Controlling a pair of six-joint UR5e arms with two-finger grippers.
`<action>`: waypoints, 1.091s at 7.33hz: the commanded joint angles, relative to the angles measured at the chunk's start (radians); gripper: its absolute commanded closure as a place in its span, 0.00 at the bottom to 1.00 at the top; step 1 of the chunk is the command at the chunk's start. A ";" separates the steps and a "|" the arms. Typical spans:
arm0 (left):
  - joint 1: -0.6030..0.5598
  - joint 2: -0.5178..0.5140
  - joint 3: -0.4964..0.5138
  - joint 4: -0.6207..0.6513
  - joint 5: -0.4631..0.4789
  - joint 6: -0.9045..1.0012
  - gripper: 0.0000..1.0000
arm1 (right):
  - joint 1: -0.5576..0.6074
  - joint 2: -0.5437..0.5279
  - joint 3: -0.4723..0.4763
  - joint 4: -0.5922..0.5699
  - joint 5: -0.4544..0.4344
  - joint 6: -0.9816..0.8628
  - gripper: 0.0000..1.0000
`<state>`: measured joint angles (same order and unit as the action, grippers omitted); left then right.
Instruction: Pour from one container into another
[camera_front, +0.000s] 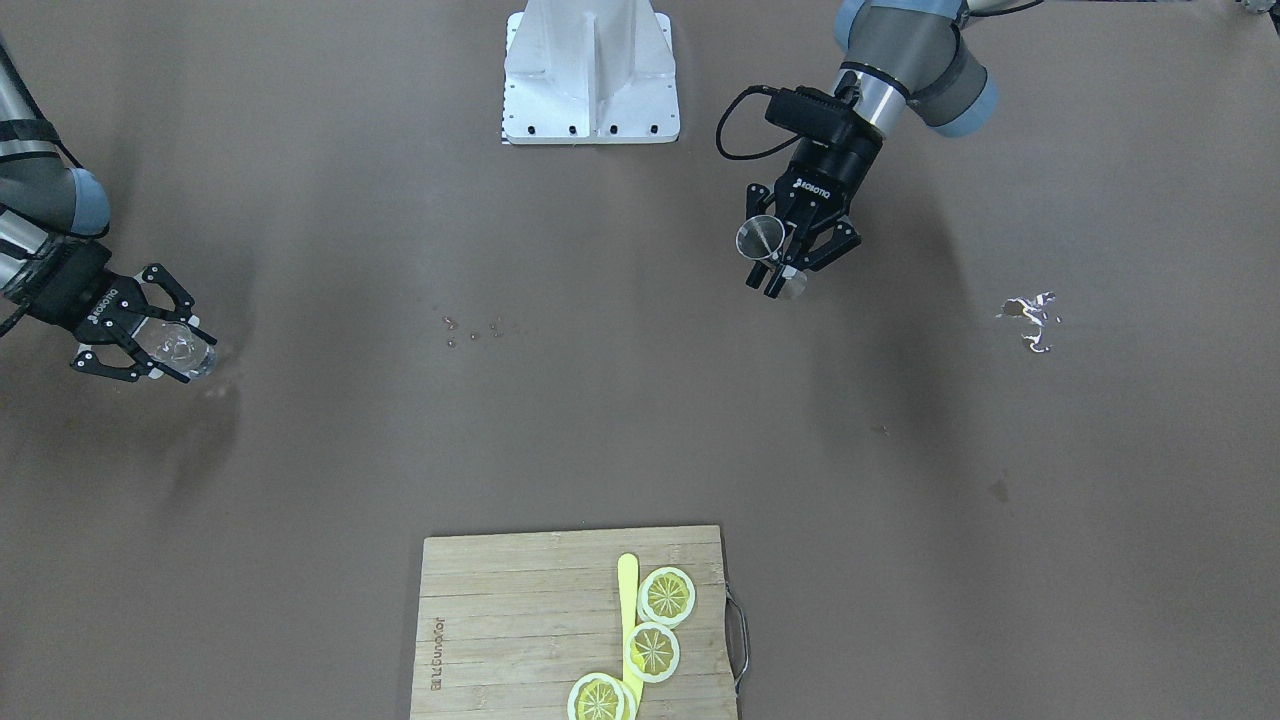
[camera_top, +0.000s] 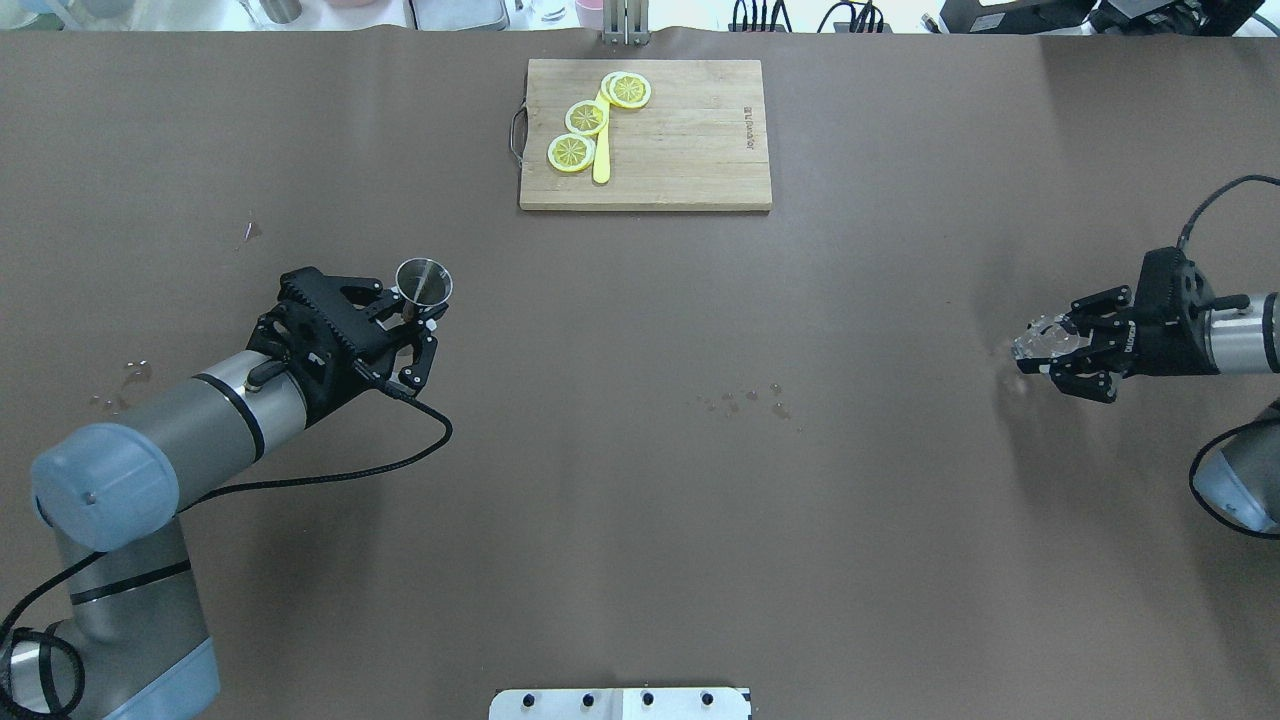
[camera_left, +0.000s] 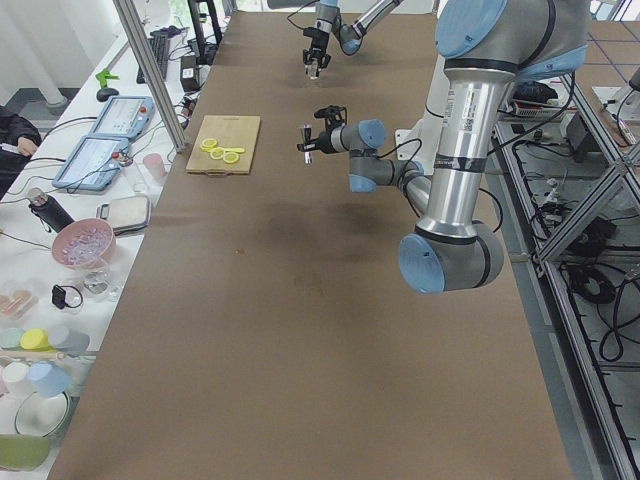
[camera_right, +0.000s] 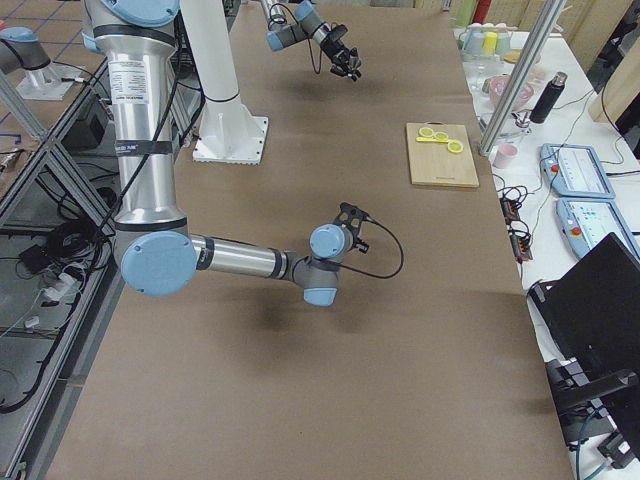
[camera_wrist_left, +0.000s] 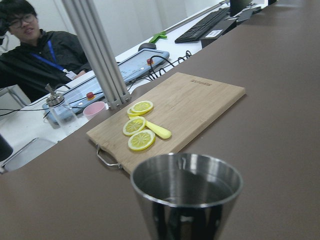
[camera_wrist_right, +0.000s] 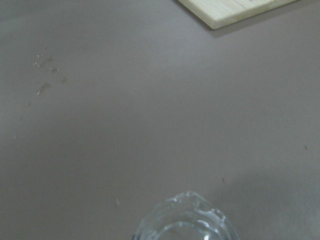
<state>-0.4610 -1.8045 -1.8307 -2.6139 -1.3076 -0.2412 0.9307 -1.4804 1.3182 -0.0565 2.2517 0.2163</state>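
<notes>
A small steel cup (camera_top: 424, 280) stands upright in my left gripper (camera_top: 412, 318), which is shut on its lower part, left of the table's middle. The same cup (camera_front: 760, 237) shows in the front view, and its open rim (camera_wrist_left: 186, 177) fills the bottom of the left wrist view. Far to the right, my right gripper (camera_top: 1052, 352) is shut on a clear glass (camera_top: 1038, 338). That glass (camera_front: 182, 348) also appears in the front view, and its rim (camera_wrist_right: 185, 220) in the right wrist view. I cannot tell whether the glass touches the table.
A wooden cutting board (camera_top: 690, 150) at the far middle edge carries lemon slices (camera_top: 586, 117) and a yellow knife (camera_top: 602, 155). Droplets (camera_top: 745, 402) lie mid-table, and a wet patch (camera_front: 1030, 318) lies beyond my left arm. A person sits behind the table's far edge.
</notes>
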 joint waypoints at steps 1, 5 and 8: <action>-0.114 -0.141 0.118 -0.020 -0.286 0.114 1.00 | 0.008 0.080 0.142 -0.294 0.055 -0.076 1.00; -0.171 -0.396 0.519 -0.271 -0.580 0.198 1.00 | -0.038 0.240 0.157 -0.483 0.055 -0.144 1.00; -0.131 -0.530 0.713 -0.412 -0.633 0.197 1.00 | -0.052 0.318 0.188 -0.542 0.063 -0.149 1.00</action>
<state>-0.6187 -2.2855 -1.1882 -2.9685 -1.9266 -0.0435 0.8870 -1.1765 1.4854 -0.5853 2.3102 0.0691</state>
